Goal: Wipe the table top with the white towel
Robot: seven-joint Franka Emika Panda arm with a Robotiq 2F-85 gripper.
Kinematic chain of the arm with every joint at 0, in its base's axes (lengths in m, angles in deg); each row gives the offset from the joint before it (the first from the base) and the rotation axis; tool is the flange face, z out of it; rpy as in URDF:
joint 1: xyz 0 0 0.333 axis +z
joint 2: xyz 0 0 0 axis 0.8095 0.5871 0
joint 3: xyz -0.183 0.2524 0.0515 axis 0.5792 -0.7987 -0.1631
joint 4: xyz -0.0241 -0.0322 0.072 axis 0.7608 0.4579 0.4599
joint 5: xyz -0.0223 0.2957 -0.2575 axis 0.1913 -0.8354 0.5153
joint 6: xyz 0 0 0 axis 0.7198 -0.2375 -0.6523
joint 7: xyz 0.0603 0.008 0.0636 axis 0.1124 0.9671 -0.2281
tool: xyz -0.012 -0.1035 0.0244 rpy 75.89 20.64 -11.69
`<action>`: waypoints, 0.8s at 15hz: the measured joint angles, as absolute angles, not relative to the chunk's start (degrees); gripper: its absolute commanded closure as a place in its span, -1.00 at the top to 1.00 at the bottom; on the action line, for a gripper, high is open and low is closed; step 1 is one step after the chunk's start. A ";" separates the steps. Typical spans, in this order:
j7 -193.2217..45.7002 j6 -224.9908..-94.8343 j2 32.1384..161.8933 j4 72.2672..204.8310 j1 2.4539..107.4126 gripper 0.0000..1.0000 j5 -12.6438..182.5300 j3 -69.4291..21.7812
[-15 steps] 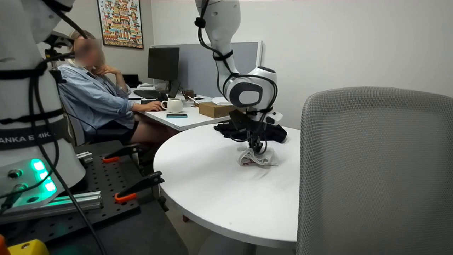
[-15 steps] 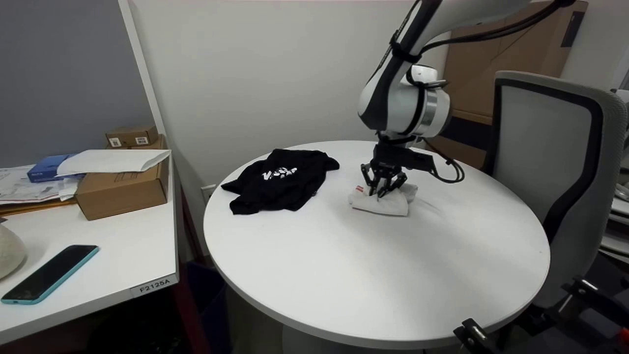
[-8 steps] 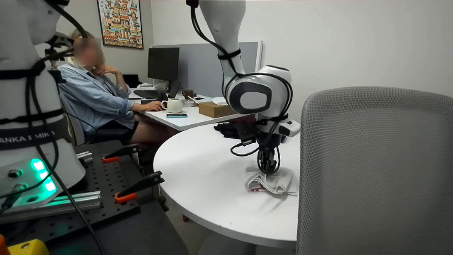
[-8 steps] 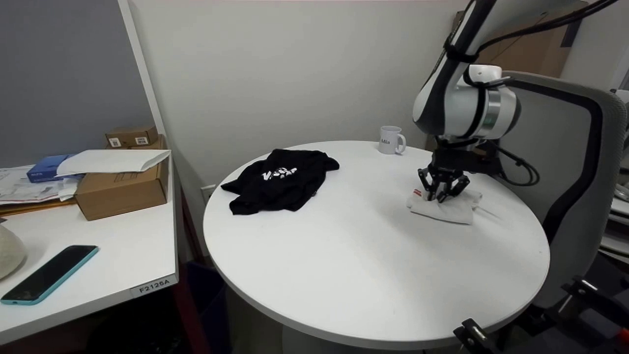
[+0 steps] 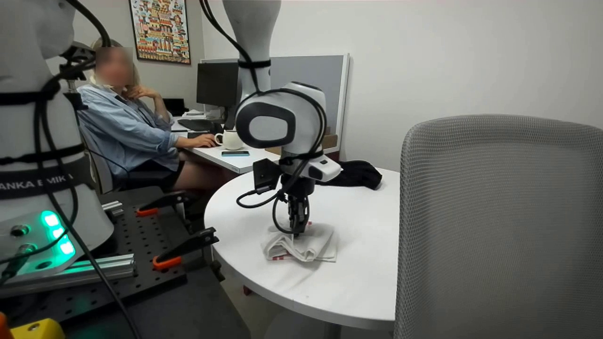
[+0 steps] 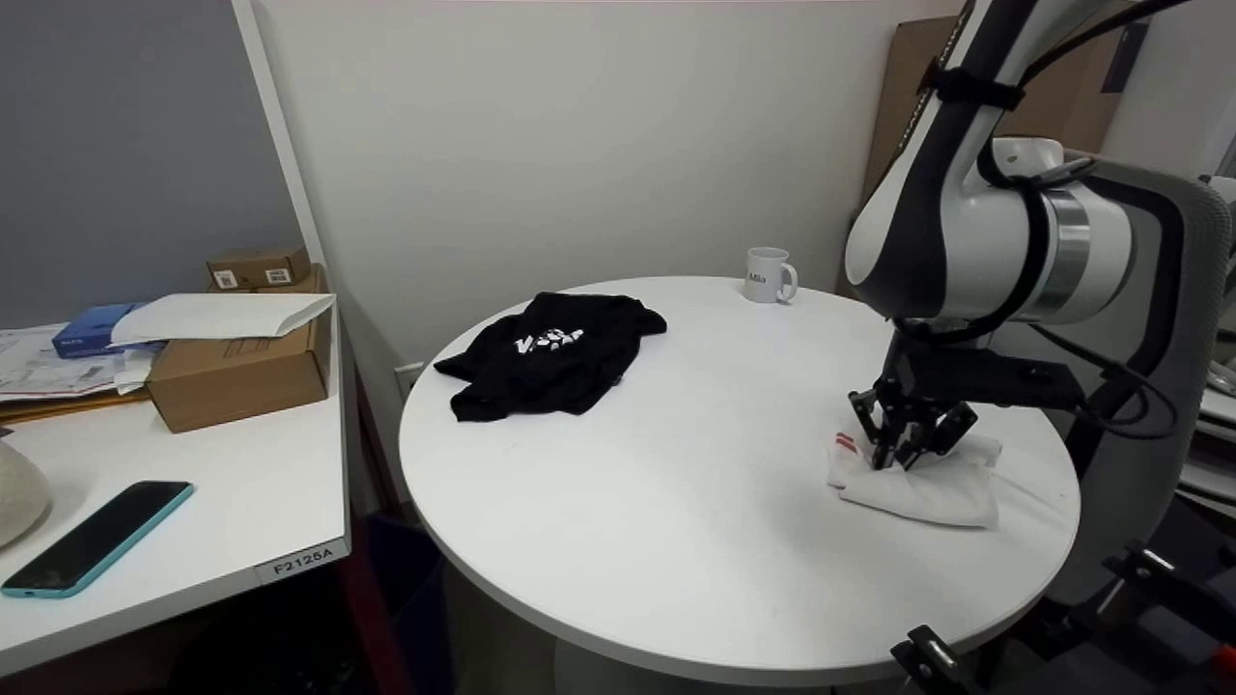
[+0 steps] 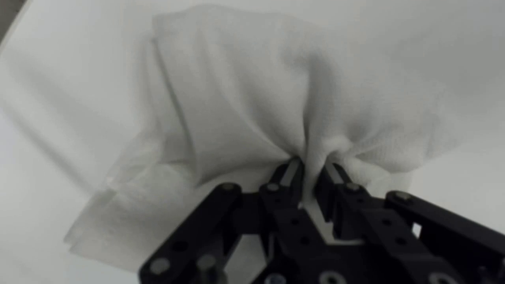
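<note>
The white towel (image 5: 311, 247) lies bunched on the round white table top (image 5: 362, 282). In an exterior view the towel (image 6: 932, 492) is at the table's right side, with red stripes at one corner. My gripper (image 6: 895, 461) points down at the towel; it also shows in an exterior view (image 5: 297, 231). In the wrist view the two black fingertips (image 7: 312, 169) are close together with a fold of the towel (image 7: 236, 94) pinched between them. Creases run out from the fingertips. The towel's underside is hidden.
A black shirt (image 6: 550, 357) lies on the table near the wall. A white mug (image 6: 766, 275) stands at the far edge. A grey mesh chair (image 5: 499, 226) is close beside the table. Clamps (image 5: 186, 249) sit by the robot base. A person sits at the side desk (image 5: 254, 162).
My gripper has dragged the towel across the table, away from the wall-side middle. In one picture pair it went right, then left and nearer the robot base. The mug has come into view.
</note>
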State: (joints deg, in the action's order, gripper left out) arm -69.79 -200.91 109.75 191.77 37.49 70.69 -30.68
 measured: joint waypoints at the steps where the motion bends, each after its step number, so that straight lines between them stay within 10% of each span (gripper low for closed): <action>1: -69.82 -203.03 109.45 193.62 37.14 -0.94 70.56 -33.63; 6: -73.35 -208.01 113.08 191.88 40.81 -0.94 70.75 -46.37; 12: -77.37 -200.32 119.39 174.28 54.62 -0.94 70.76 -40.67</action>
